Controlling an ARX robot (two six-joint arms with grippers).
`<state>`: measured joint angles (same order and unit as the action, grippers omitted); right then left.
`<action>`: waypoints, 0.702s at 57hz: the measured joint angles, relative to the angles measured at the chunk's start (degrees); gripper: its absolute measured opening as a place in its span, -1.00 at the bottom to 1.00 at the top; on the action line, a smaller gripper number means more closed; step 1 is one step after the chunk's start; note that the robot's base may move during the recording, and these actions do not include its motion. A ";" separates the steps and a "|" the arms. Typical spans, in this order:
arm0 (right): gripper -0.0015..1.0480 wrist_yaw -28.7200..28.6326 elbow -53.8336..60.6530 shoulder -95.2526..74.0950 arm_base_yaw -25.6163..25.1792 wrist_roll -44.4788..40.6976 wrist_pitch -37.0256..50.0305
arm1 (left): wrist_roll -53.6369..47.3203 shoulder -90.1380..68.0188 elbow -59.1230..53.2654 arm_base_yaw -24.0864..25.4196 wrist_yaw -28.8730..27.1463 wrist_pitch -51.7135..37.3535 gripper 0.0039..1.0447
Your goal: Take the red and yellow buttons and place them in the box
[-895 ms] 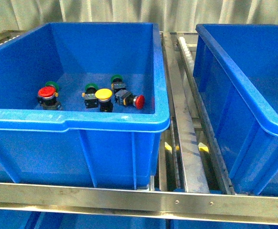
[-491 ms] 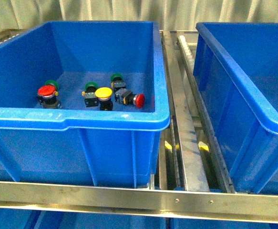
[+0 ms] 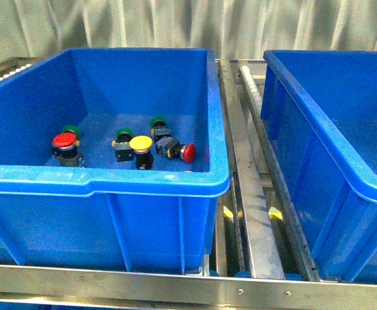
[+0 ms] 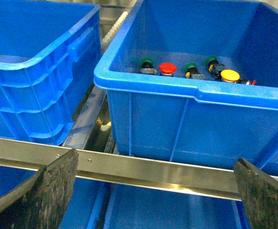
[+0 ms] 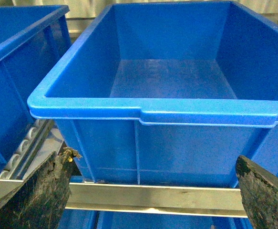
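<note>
Sitting in the left bin [image 3: 110,173], front view: yellow button [image 3: 141,143], red button [image 3: 64,140] at its nine o'clock, tipped red button [image 3: 187,152] at three. Left wrist: left gripper [image 4: 155,162] spread wide, empty. Right wrist: right gripper [image 5: 152,160] agape too, facing the box [image 5: 153,114].

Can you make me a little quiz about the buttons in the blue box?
1. True or false: the yellow button sits between the left red button and the right red button.
2. How many green buttons are in the left box?
3. Pick one. The right red button: A stands with its cap up, B lies on its side, C hangs over the rim.

Key: 1 true; 2 three; 3 B.
</note>
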<state>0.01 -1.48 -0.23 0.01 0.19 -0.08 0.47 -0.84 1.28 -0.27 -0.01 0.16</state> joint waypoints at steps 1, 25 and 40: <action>0.88 0.02 0.00 0.02 0.00 0.00 0.00 | 0.00 0.00 0.00 0.00 0.00 0.00 0.85; 0.88 0.00 0.00 0.02 0.00 0.00 0.00 | 0.02 -0.04 0.00 0.00 -0.07 0.09 0.85; 0.88 0.00 0.00 0.02 0.00 0.00 0.00 | 14.14 -29.57 22.49 -0.70 -5.14 -1.09 0.85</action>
<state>0.01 -1.48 -0.21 0.01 0.19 -0.08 14.61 -30.41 23.77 -0.97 -5.15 -0.93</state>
